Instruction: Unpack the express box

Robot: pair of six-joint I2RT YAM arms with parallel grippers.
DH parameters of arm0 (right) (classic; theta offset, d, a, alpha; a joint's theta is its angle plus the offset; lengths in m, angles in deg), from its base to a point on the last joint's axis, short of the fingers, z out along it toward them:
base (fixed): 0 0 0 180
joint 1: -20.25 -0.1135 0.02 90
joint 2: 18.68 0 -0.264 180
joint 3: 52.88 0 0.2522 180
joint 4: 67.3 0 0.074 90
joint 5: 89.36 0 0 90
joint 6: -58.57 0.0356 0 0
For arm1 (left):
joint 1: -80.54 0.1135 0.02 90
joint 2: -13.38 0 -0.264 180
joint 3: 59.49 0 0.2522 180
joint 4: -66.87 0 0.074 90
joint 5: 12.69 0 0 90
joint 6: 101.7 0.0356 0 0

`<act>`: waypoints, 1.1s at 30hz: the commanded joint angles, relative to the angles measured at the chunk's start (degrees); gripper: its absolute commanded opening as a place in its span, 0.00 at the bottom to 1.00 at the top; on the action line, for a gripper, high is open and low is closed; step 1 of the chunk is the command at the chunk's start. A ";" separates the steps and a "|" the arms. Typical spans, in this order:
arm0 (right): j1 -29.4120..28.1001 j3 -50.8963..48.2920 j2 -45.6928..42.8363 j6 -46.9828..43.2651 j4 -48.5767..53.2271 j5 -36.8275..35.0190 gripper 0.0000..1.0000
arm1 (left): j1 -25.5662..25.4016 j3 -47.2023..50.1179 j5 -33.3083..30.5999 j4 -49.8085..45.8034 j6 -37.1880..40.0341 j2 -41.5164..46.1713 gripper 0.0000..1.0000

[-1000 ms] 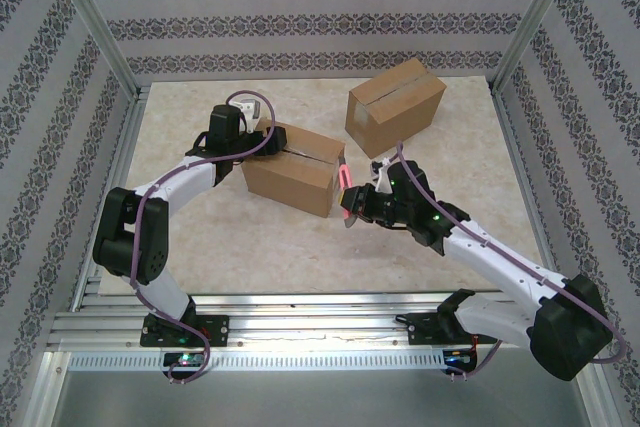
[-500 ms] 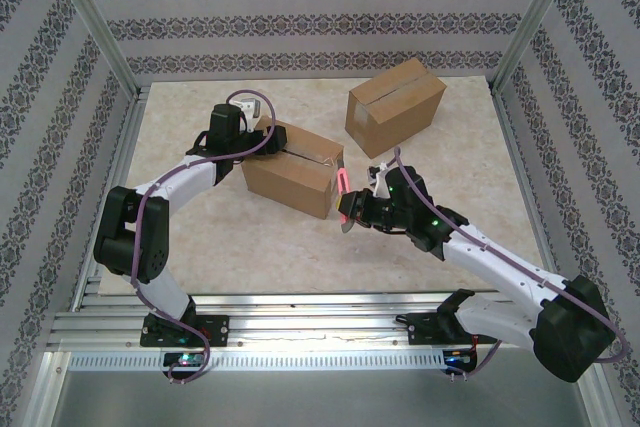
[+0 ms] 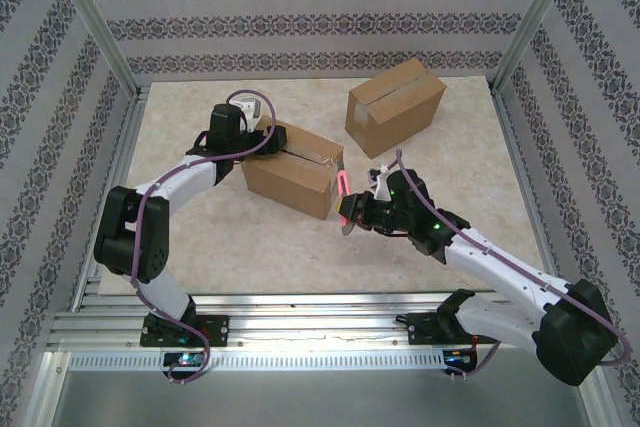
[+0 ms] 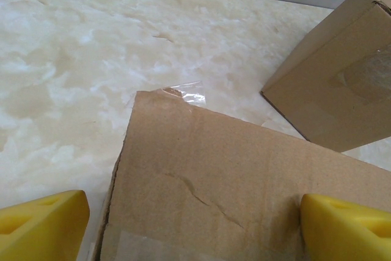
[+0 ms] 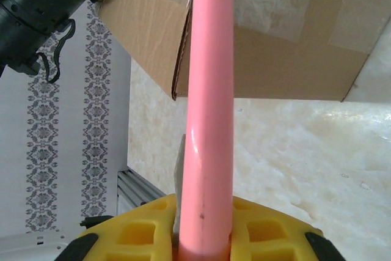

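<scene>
Starting with the big stuff: the beige marbled worktop (image 3: 240, 237) carries the express box (image 3: 290, 172). It's a brown cardboard carton sitting roughly in the middle, with a seam running across its top. I'll use that box as the reference for everything else.

A second cardboard box (image 3: 395, 107) of about the same size sits beyond it and off to the right. It's well apart, turned at an angle and taped along its top.

The left hand (image 3: 272, 140) is up at the express box's far left top corner, and its jaws stand wide. From the left wrist camera, one of its yellow fingers (image 4: 43, 227) sits at the box's left edge and the other over the top panel, with creased cardboard between them. Can't tell if they're actually pressing on it.

The right hand (image 3: 355, 212) hangs just off the box's near right corner, clamped narrow on a pink tool (image 3: 344, 190). The tool is a slim pink stick poking out of the yellow pads towards the box's taped right end face. Its tip is close to the upper edge there, but whether it touches I can't say.

Smallest bit: a scrap of clear tape (image 4: 186, 93) curls off the box's far corner.
</scene>
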 commanded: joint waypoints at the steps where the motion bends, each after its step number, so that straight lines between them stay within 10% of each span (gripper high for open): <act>1: -2.81 -1.01 -0.57 0.14 -0.53 7.05 0.00 | -1.25 5.50 -1.51 -16.58 -1.33 -8.79 0.89; 33: -8.39 -3.19 -2.48 3.00 -3.34 4.29 0.00 | -1.27 5.26 -1.02 -16.99 -1.52 -9.23 0.88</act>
